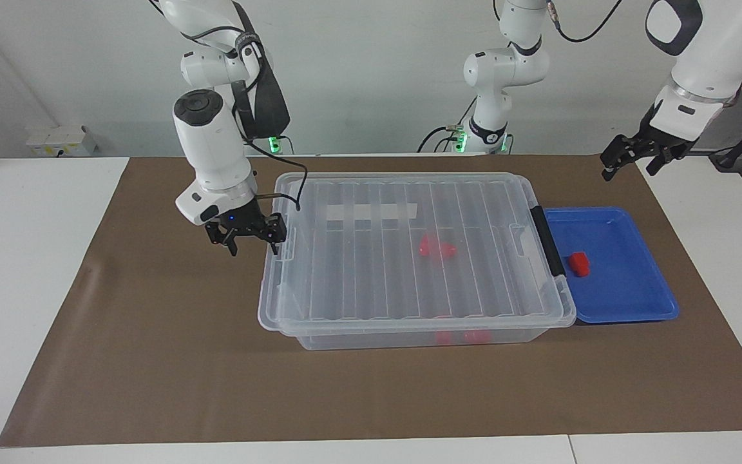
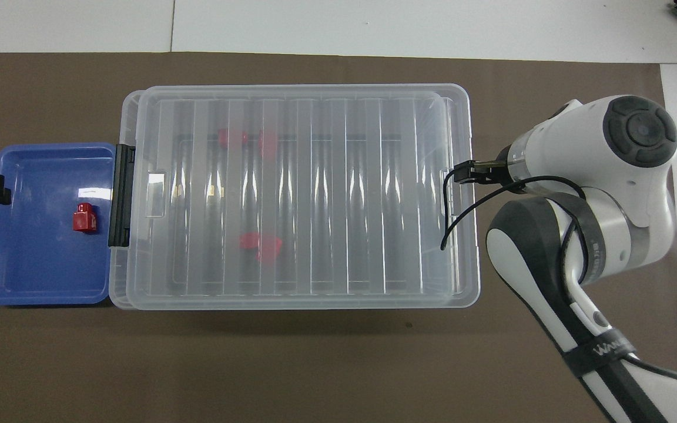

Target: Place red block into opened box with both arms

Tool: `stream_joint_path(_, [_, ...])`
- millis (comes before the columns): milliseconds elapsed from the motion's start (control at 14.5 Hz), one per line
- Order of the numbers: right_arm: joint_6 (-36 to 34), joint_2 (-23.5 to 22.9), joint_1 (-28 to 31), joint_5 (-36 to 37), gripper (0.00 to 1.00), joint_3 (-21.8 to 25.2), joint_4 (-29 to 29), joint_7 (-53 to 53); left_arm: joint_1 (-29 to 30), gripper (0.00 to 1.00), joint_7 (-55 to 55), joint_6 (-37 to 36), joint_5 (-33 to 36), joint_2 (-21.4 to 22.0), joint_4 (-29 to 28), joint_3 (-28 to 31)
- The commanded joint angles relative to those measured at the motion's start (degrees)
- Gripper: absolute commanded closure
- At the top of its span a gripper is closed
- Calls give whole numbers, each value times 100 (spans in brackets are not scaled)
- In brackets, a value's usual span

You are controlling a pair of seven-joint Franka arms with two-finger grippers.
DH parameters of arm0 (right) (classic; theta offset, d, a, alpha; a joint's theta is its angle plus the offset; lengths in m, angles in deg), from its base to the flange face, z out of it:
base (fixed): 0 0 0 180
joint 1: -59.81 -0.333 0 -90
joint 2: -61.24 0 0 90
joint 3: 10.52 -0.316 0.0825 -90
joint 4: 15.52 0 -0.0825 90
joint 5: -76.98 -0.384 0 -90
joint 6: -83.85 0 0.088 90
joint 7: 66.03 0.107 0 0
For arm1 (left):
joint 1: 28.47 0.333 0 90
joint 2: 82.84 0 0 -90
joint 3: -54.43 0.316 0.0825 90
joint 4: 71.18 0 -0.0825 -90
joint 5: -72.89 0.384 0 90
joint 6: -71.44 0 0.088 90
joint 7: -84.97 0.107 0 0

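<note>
red block (image 1: 579, 263) (image 2: 84, 217) is seen lying in the blue tray (image 1: 628, 303) (image 2: 33, 276) beside the box (image 1: 409, 335) (image 2: 291, 302); its long axis cannot be told. four more red blocks are counted under the lid (image 1: 345, 258) (image 2: 315, 194). right gripper (image 1: 247, 236) is spread at the lid's end, left gripper (image 1: 628, 161) spread, nothing grasped

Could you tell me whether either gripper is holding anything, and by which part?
Nothing is gripped. The right gripper, open, has one finger at the end of the lid; the left gripper hangs open, empty.
</note>
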State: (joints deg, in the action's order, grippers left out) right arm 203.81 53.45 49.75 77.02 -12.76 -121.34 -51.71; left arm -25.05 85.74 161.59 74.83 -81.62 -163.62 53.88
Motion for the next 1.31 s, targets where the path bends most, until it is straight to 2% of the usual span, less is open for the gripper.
stream_joint_path(0, [-25, 5, 276, -21, 7, -22, -8, -411, 45, 0, -34, -59, -62, 124, -108, -59])
stream_joint_path(483, [-192, 49, 829, -21, 6, -22, -17, -1063, -69, 0, 1, 20, -62, 133, -134, -103])
stream_joint_path(621, [-324, 58, 979, -21, 6, -22, -8, -1351, -69, 0, 2, 116, -71, 264, -423, -103])
stream_joint_path(966, [-324, 58, 1357, -21, 6, -14, -8, -1967, 80, 0, -51, 1634, -71, 537, -1337, 107])
stream_joint_path(1241, [-368, 67, 1603, -12, 6, -14, -17, -2425, 89, 0, 1, 2382, -71, 485, -1767, 196])
